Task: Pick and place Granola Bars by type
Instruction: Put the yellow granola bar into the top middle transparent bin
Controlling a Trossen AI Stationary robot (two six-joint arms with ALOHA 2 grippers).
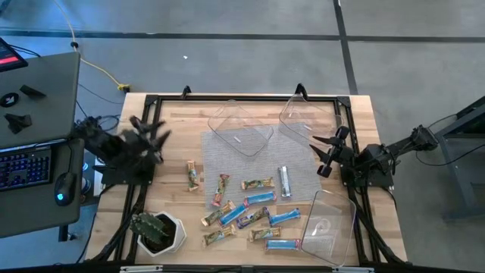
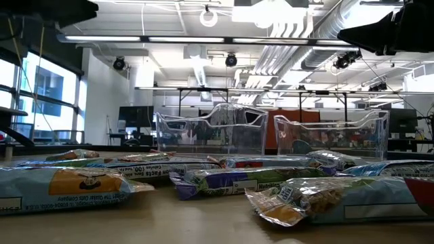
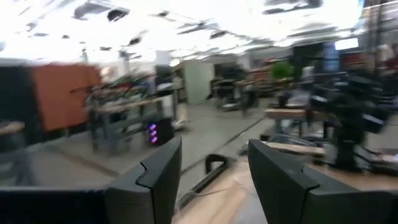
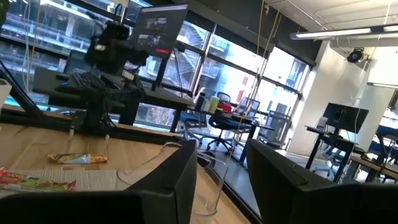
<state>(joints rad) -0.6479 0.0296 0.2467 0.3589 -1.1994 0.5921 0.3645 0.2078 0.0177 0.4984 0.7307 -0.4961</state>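
We see the left gripper (image 1: 155,140) raised over the left side of the light wooden table (image 1: 174,110), its two dark fingers (image 3: 152,180) spread apart with nothing between them. The right gripper (image 1: 324,154) hangs over the right side, beside the grey woven mat (image 1: 227,163); its fingers (image 4: 180,180) are likewise parted and empty, touching nothing.

The small wrapped granola bars (image 1: 246,212) lie scattered over the near half of the mat and the bare wood in front of it, between the two arms. The bright blue bars (image 1: 259,199) cluster toward the middle and right, most of them with their long axes running roughly left to right or slightly slanted. The tan and red bars (image 1: 220,189) sit more to the left; one tan bar (image 1: 192,176) lies alone on the wood, just off the mat's left edge, its long axis pointing roughly toward the far edge. One silver bar (image 1: 285,182) also points front to back, near the right gripper.

Two clear plastic bins (image 1: 241,129) stand at the far end of the mat, side by side, and a third clear bin (image 1: 330,227) sits at the near right corner, close to the blue bars. A white pot with a green plant (image 1: 158,231) occupies the near left corner. Between the right gripper and the bars we find open mat, and between the left gripper and the nearest bar bare wood.
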